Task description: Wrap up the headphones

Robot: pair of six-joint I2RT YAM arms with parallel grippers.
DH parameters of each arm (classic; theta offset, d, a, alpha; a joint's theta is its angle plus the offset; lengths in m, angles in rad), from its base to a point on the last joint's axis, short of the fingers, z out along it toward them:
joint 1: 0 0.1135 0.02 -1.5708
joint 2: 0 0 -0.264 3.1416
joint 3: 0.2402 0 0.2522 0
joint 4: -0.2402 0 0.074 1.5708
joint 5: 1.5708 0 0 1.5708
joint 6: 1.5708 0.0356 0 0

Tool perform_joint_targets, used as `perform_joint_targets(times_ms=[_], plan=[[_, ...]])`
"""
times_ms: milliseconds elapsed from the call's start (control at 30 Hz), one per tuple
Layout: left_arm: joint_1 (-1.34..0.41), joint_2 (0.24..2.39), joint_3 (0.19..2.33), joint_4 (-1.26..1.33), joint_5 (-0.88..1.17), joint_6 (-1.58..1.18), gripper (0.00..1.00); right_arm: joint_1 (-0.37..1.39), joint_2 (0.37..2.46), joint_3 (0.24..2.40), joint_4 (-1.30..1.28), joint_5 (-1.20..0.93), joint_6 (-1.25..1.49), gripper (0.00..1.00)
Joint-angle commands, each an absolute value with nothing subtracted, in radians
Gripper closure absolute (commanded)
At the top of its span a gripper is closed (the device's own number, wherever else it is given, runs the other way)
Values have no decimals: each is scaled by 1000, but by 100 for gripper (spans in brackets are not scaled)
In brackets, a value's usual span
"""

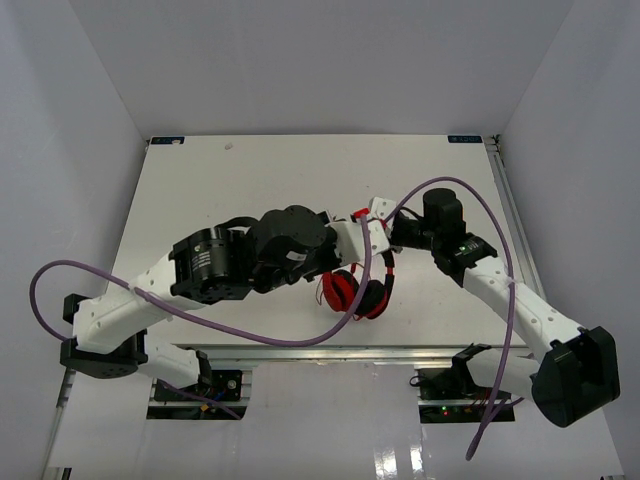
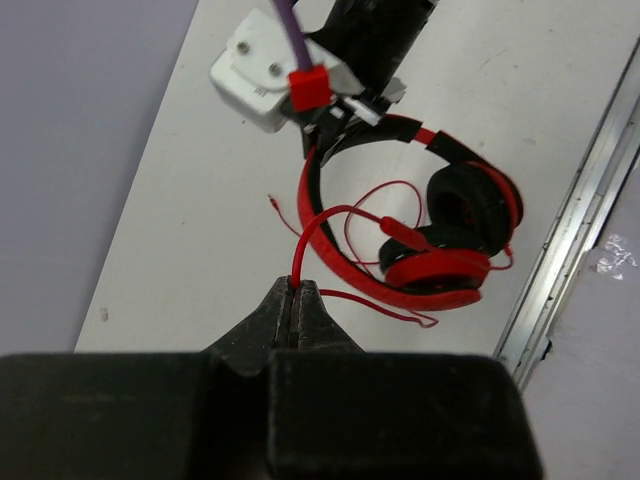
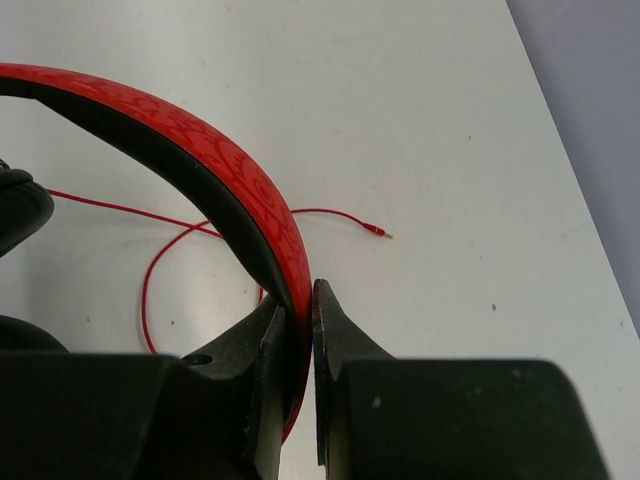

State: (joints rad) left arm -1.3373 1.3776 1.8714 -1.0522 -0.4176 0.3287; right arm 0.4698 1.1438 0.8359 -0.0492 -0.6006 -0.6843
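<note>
Jaws on the left arm [image 1: 200, 265] are pressed together on the thin red cable [image 2: 350, 215], which rises out of their tips and curls away in loose loops. The right arm's [image 1: 500, 285] jaws are clamped on the headband [image 3: 200, 140], one finger on either side of it. From where I stand there is one pair of headphones [image 1: 355, 290], over the white desk [image 1: 250, 180] near its front edge, between the two arms and a little right of centre. I can't tell whether the cups touch the desk or hang just clear of it. The headband is red on the outside with a faint pattern pressed into it and black on the inside. There are two round ear cups [image 2: 465, 205] lying close together. One shows a thick black cushion ringed in red and the other shows mostly its glossy red shell. A single cable runs from them, and its free end [image 3: 380, 234] is a small metal tip lying on the desk apart from the jaws. Two arms are in view, both white with black joints. Two thick purple cables [image 1: 250, 330] arc above them, one per arm.
</note>
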Motion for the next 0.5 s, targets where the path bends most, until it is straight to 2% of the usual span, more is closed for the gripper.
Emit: perform_joint_targets(times_ms=[0, 233, 467], plan=[[-1336, 1205, 1805, -1002, -571, 324, 100, 457, 1081, 962, -210, -829, -715, 92], [-1308, 1097, 1659, -835, -616, 347, 100, 453, 1043, 1093, -400, -1054, -680, 92], [-1109, 1111, 1577, -780, -417, 340, 100, 448, 996, 1190, -472, -1187, -607, 92]])
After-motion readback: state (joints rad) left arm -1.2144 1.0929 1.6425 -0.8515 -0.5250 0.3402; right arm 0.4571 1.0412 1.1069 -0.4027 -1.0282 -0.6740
